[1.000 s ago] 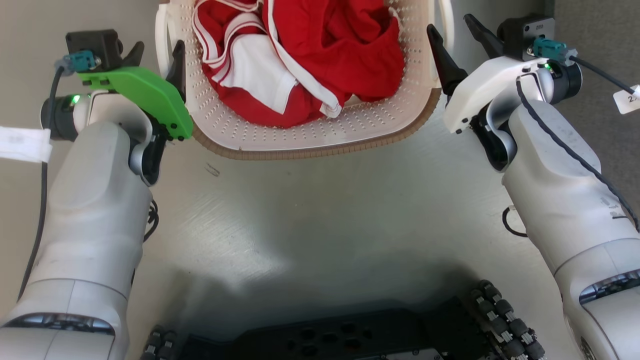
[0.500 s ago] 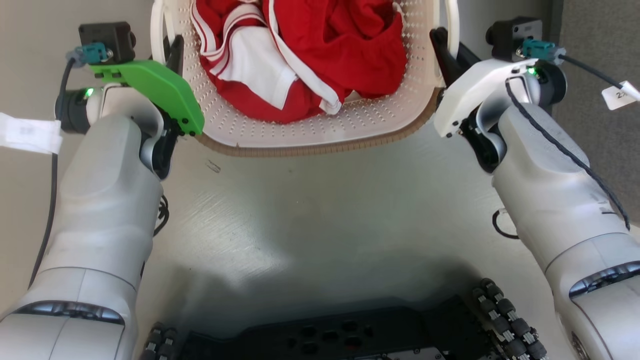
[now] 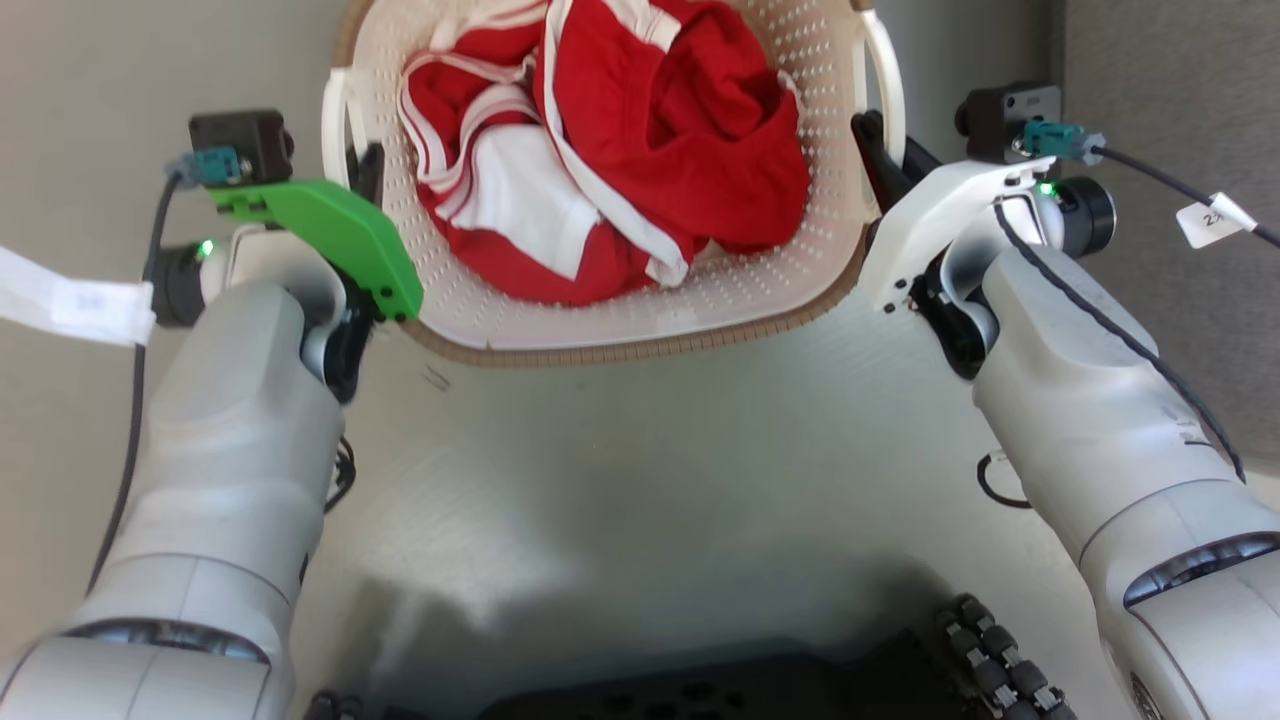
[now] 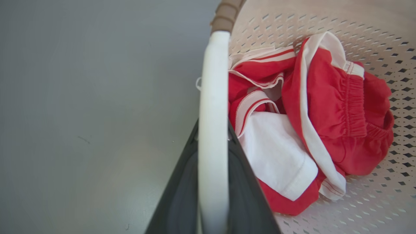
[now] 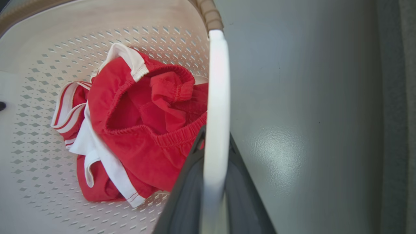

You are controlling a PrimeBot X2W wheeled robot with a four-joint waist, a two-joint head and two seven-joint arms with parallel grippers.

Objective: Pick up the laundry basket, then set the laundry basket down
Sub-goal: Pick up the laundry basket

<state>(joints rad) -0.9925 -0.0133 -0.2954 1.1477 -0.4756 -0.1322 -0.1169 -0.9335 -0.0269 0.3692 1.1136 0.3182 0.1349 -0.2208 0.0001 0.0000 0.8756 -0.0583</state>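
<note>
Nearest the camera in the head view: robot base, then both pale forearms angling up toward the basket on the grey floor (image 3: 640, 470). Left gripper (image 3: 365, 175) has its dark fingers clamped either side of the left white handle (image 4: 213, 107); the wrist view shows the handle bar pinched between both fingers. Right gripper (image 3: 880, 150) does the same on the right white handle (image 5: 217, 107), bar gripped between its fingers. Laundry basket (image 3: 640, 310) sits between the two arms, red-and-white clothes (image 3: 620, 160) heaped inside.

Step, as I judge it: grasp done on both handles, pick-up in hand. Can't tell whether the basket is off the floor.

Next move calls for both arms rising together at an even rate, keeping the basket level so the clothes stay in, handles not slipping.
</note>
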